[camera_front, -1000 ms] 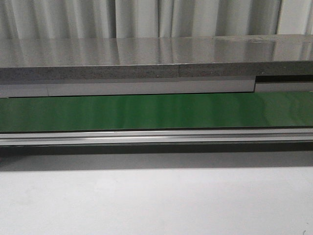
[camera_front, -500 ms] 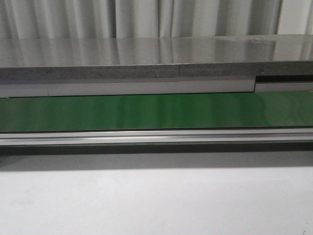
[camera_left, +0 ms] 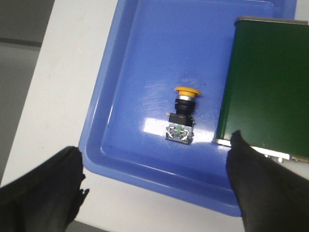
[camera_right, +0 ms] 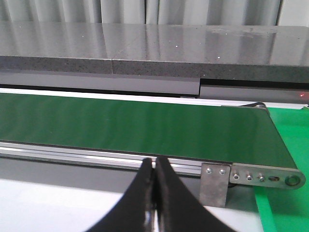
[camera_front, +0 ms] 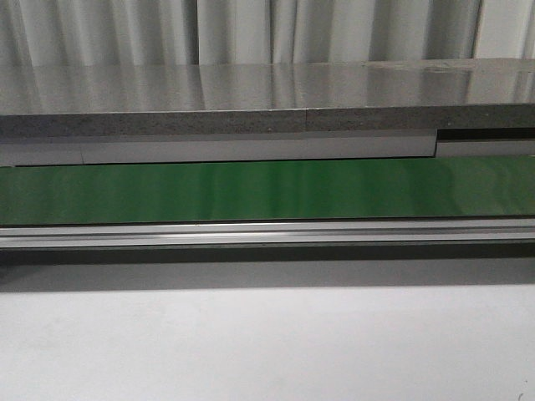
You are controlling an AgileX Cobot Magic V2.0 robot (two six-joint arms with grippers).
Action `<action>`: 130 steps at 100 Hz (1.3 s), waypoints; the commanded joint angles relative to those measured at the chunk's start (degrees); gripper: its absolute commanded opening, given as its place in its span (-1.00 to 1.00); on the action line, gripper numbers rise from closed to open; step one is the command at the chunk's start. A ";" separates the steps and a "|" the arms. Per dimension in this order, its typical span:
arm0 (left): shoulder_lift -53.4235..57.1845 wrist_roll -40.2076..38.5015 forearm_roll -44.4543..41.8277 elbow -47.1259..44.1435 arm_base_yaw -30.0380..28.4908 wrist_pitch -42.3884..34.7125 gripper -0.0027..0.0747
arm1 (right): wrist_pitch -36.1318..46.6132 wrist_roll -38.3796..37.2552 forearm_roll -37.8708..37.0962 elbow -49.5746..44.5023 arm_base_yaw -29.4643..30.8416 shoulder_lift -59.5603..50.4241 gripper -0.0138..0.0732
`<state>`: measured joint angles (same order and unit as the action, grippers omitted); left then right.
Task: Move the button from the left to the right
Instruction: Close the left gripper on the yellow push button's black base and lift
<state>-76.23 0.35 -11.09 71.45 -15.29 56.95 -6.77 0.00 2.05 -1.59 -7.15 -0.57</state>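
Under your left tool (camera_left: 154,193), spread wide and empty, the button (camera_left: 181,116) lies on its side in the blue tray (camera_left: 140,58) beside the green belt (camera_left: 263,87), while your right tool (camera_right: 154,193) is pinched closed, empty.

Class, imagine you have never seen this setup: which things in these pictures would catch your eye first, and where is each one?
First, the button with its yellow cap, lying on its side in the blue tray, between the open left gripper fingers. Next, the long green conveyor belt running across the front view beyond the white table. The right gripper is shut, facing the belt's end.
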 commanded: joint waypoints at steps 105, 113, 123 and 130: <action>-28.06 7.18 10.53 5.99 -6.88 -9.26 0.59 | 4.74 0.00 -0.64 1.09 0.17 -0.92 -0.84; -28.16 7.38 10.53 5.99 -6.88 -10.02 0.59 | 4.74 0.00 -0.64 1.09 0.17 -0.92 -0.84; -28.67 7.38 10.67 5.99 -6.88 -10.34 0.59 | 4.74 0.00 -0.64 1.09 0.17 -0.92 -0.84; -29.25 7.38 11.09 5.99 -6.88 -10.44 0.59 | 4.74 0.00 -0.64 1.09 0.17 -0.92 -0.84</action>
<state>-107.37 7.61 -0.90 75.71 -22.09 48.05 -6.77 0.00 2.05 -1.59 -7.15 -0.57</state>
